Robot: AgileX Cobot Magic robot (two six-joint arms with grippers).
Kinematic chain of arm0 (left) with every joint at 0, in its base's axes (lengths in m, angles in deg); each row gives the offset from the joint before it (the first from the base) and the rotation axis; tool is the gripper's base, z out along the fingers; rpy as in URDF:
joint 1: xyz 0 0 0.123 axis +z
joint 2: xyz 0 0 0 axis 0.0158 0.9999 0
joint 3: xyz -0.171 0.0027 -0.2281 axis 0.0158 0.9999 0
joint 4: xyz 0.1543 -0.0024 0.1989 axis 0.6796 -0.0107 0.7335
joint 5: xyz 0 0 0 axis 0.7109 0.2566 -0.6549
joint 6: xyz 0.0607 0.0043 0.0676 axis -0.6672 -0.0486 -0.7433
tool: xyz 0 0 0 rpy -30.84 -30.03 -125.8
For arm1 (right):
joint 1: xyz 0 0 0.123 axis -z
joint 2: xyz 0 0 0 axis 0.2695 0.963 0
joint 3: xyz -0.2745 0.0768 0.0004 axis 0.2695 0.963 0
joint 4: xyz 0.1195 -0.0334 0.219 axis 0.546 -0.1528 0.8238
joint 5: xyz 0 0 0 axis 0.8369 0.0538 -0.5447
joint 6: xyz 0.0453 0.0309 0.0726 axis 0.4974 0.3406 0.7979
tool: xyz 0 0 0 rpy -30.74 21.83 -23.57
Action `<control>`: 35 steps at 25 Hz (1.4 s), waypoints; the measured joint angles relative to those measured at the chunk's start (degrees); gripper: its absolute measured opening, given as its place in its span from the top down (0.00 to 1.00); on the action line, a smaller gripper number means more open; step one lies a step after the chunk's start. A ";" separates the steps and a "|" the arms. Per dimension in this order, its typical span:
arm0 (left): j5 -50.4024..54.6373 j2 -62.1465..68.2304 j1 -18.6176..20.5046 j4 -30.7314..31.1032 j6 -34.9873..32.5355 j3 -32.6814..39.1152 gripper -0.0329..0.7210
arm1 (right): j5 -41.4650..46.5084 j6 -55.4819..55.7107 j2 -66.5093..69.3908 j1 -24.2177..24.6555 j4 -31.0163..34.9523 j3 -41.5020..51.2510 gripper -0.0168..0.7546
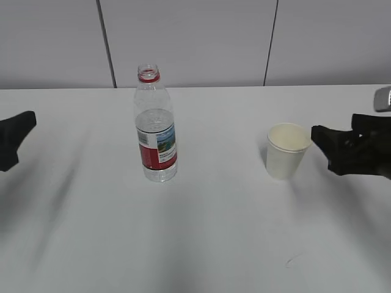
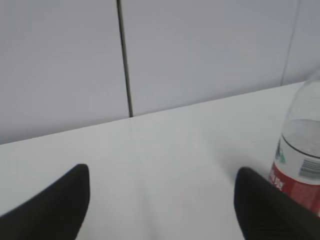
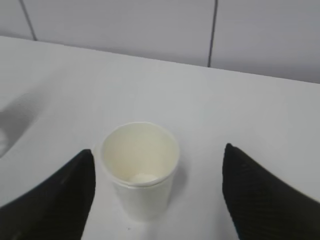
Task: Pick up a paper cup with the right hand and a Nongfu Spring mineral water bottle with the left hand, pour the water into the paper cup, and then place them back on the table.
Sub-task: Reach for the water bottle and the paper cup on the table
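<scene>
The mineral water bottle [image 1: 156, 131], clear with a red neck ring and red-and-white label, stands upright and uncapped on the white table [image 1: 201, 244], left of centre. It shows at the right edge of the left wrist view [image 2: 302, 155]. The cream paper cup [image 1: 286, 149] stands upright to the right; in the right wrist view the cup [image 3: 141, 167] sits between the spread fingers, nearer the left one. My right gripper [image 1: 324, 143] is open, just right of the cup. My left gripper [image 1: 21, 137] is open at the far left edge, well away from the bottle.
A grey panelled wall [image 1: 195, 36] runs along the table's far edge. A faint dark scuff [image 1: 295, 259] marks the tabletop near the front right. Bare table lies between bottle and cup.
</scene>
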 joint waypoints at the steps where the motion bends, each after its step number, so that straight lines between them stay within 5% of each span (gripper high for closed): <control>1: -2.06 1.50 0.00 0.86 0.24 0.00 0.23 | -2.19 0.61 1.53 0.00 -1.43 0.51 0.21; 15: -9.63 6.18 0.00 3.83 2.37 0.00 0.23 | -27.88 1.72 18.72 0.00 0.61 7.73 0.21; 35: -9.63 6.18 0.00 4.12 2.61 0.00 0.24 | -29.08 3.17 25.70 0.00 1.58 7.85 0.21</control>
